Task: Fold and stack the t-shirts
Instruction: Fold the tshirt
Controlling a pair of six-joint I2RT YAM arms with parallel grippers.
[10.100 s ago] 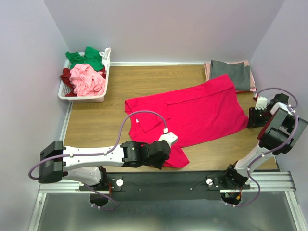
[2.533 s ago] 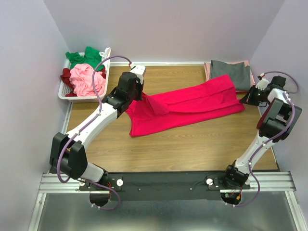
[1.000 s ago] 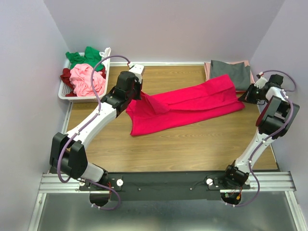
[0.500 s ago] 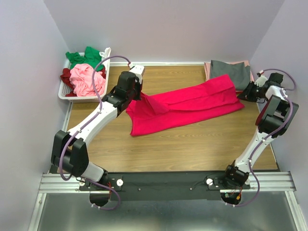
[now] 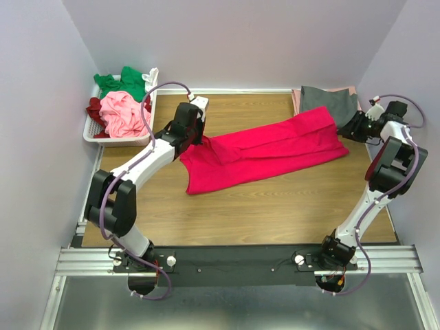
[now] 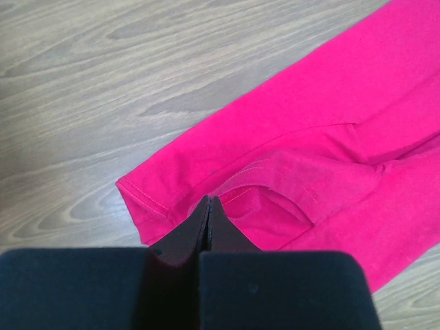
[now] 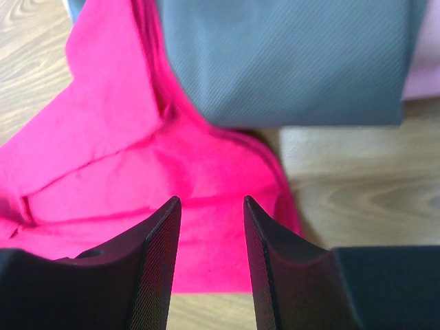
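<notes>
Top external shows one crimson t-shirt [image 5: 268, 155] pinched by left gripper [image 5: 203, 139]; right gripper [image 5: 346, 128] parted, empty.

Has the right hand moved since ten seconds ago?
Yes. The right hand has gone toward the far edge of the table and is now beside the folded grey t-shirt, over a corner of the crimson-pink t-shirt.
</notes>
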